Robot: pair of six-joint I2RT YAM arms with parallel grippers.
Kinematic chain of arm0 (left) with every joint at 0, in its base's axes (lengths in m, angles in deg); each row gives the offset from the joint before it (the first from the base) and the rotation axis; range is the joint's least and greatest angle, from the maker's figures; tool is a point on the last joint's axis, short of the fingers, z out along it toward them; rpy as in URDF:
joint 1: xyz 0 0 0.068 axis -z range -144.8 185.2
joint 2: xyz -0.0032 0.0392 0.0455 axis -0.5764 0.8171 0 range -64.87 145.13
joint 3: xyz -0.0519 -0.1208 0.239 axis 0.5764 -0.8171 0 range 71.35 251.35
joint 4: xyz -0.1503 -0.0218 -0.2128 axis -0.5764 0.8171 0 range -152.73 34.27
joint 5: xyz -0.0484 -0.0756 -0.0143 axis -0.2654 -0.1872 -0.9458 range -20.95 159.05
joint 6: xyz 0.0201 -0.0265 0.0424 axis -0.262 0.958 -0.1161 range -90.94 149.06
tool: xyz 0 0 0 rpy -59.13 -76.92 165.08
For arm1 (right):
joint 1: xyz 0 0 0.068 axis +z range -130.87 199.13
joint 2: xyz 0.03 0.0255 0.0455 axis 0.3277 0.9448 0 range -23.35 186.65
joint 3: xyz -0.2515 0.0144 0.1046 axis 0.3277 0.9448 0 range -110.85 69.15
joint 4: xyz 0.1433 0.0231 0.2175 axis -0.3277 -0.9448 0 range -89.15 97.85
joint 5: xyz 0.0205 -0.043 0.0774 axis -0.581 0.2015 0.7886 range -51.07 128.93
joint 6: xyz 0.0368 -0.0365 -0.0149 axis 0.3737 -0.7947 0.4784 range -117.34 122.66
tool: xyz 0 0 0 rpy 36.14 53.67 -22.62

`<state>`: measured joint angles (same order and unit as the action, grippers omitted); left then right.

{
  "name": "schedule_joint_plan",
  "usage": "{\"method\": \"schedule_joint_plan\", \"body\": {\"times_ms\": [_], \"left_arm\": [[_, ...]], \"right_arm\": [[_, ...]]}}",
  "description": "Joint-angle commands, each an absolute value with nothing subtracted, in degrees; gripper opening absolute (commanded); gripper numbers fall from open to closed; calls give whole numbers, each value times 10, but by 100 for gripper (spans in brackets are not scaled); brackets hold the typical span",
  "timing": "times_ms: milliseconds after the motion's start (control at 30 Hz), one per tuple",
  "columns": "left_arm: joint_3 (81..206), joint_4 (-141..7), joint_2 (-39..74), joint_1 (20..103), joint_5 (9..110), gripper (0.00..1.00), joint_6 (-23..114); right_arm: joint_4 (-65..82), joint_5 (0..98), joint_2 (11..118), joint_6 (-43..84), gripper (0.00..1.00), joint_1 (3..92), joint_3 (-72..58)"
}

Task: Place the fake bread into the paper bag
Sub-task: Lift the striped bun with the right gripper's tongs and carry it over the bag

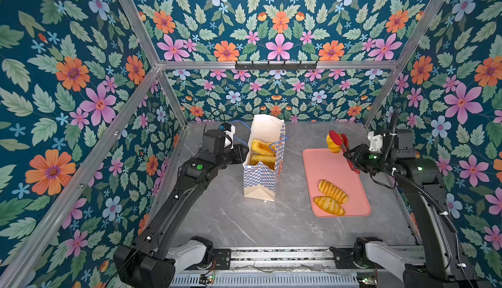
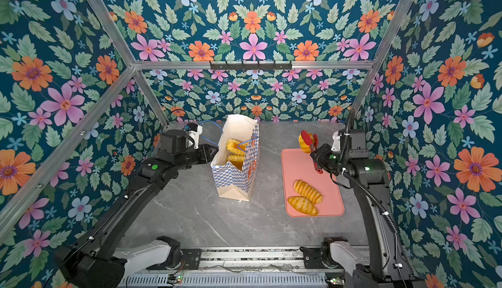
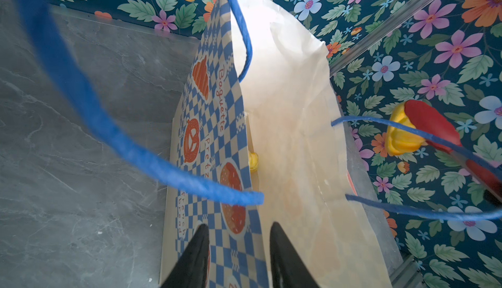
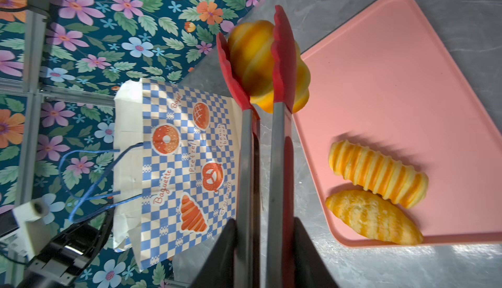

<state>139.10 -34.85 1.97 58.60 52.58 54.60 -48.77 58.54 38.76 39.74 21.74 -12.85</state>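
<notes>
Bread first: one glossy, lobed bun (image 4: 252,61), yellow banded with orange, is pinched between the scalloped red heads of steel-armed tongs (image 4: 279,150) and held aloft by the far edge of the tray (image 1: 326,167), which is flat, matte pink and round-cornered. Black fingers of the right gripper (image 4: 262,235) squeeze the tongs' two arms together. Two pieces lie touching toward the tray's near end: a deeply ridged loaf (image 4: 377,175) and a smoother streaked loaf (image 4: 372,217). Cream paper bag (image 1: 260,180), blue-and-white checks with orange bakery prints, stands open-mouthed on the grey marbled table (image 1: 244,224). Both top views show two ribbed golden loaves (image 1: 262,149) inside, while the left wrist view gives only a yellow sliver. That view alone shows the left gripper (image 3: 239,226) spread, one finger on each side of the bag's wall, with fuzzy blue cord handles (image 3: 81,96) looping past the lens.
</notes>
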Motion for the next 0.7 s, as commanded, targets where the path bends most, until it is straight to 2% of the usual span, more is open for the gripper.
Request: {"method": "schedule_joint_plan", "body": {"times_ms": [0, 367, 667], "left_arm": [[1398, -352, 24, 587, 522, 39, 554], [1411, -355, 44, 598, 531, 27, 565], [1413, -356, 60, 603, 538, 20, 569]], "right_arm": [[-442, 613, 395, 411, 32, 224, -152], [-393, 644, 436, 438, 32, 259, -224], [-367, 613, 504, 445, 32, 374, -323]]}}
